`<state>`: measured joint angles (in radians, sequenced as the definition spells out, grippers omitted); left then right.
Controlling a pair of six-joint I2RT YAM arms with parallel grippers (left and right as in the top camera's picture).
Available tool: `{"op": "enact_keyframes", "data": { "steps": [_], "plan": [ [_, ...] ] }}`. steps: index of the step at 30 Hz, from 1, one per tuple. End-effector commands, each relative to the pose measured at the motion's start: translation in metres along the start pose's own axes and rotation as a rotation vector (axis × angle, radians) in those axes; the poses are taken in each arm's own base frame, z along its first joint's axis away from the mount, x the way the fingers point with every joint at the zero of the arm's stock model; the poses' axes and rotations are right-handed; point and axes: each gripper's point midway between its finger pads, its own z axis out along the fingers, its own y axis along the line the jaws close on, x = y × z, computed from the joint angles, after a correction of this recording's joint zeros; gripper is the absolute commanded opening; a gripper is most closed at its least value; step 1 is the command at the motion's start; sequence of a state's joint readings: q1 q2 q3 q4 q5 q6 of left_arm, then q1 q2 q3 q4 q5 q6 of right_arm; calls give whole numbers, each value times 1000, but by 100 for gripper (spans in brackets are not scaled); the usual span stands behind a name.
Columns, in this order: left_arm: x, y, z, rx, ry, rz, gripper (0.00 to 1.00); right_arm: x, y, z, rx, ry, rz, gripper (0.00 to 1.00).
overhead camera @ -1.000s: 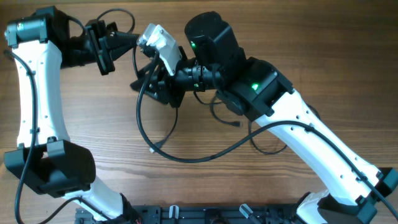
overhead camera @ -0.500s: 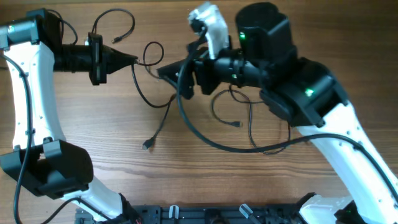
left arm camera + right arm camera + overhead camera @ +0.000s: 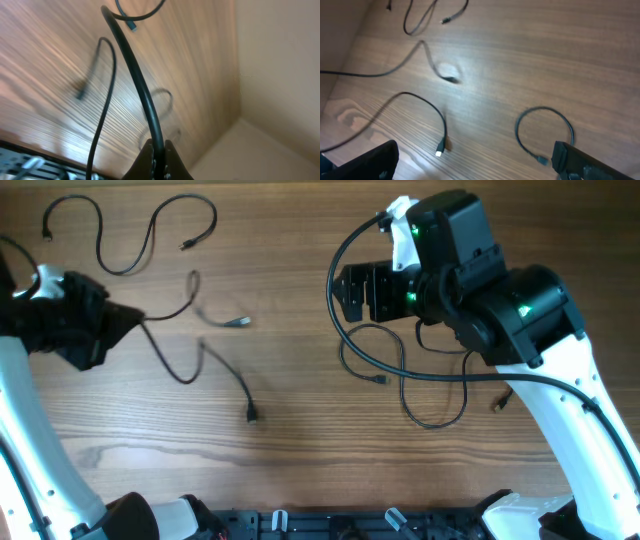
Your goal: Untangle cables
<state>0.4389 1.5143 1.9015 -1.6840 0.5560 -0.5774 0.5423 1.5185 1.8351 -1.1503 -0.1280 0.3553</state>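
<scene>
Several cables (image 3: 150, 235) are laid out as separate strands across the table (image 3: 300, 460), no knot visible. One cable (image 3: 144, 100) is clamped in the closed left gripper (image 3: 156, 152) at the left; the right gripper (image 3: 345, 292) is held open and empty. Untangling is judged nearly complete; only the held cable is left.

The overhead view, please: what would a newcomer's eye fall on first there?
The left claw, at the far left, is shut on a thin black cable that trails across the table. The right claw hangs open near a loose cable loop, and another wavy cable lies at top left.
</scene>
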Motion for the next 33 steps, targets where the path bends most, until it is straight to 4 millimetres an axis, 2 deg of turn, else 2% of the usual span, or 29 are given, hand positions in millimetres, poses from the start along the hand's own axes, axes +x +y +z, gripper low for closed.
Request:
{"op": "enact_keyframes", "data": {
  "steps": [1,5,7,11,13,18,22,23,25,29,33],
  "plan": [
    [-23,27,-12,-133,-138,6,4,4,-6,-2,32,14,17,100],
    [-34,42,-16,-224,-204,6,4,5,-6,-2,32,16,19,100],
    [-34,39,-16,-213,-200,34,4,5,-6,-2,32,17,19,100],
    [-21,8,-8,-81,-114,358,4,5,-6,-2,28,19,19,100],
    [-23,6,-8,-84,-123,500,4,7,-1,-2,3,28,19,100],
    [-70,22,-27,-129,-301,288,4,12,1,-2,-11,52,22,100],
    [-114,60,-47,-218,-453,34,4,16,-1,-2,-5,67,25,100],
    [-129,78,-55,-274,-507,-49,4,16,-1,-2,-5,68,24,100],
    [-139,96,-59,-319,-522,-102,4,16,-1,-1,-5,68,24,100],
    [-144,120,-50,-365,-462,-201,4,15,-1,-1,-6,67,24,100],
    [-148,137,-37,-337,-453,-491,4,14,0,-1,-7,62,23,100]
  ]
}}
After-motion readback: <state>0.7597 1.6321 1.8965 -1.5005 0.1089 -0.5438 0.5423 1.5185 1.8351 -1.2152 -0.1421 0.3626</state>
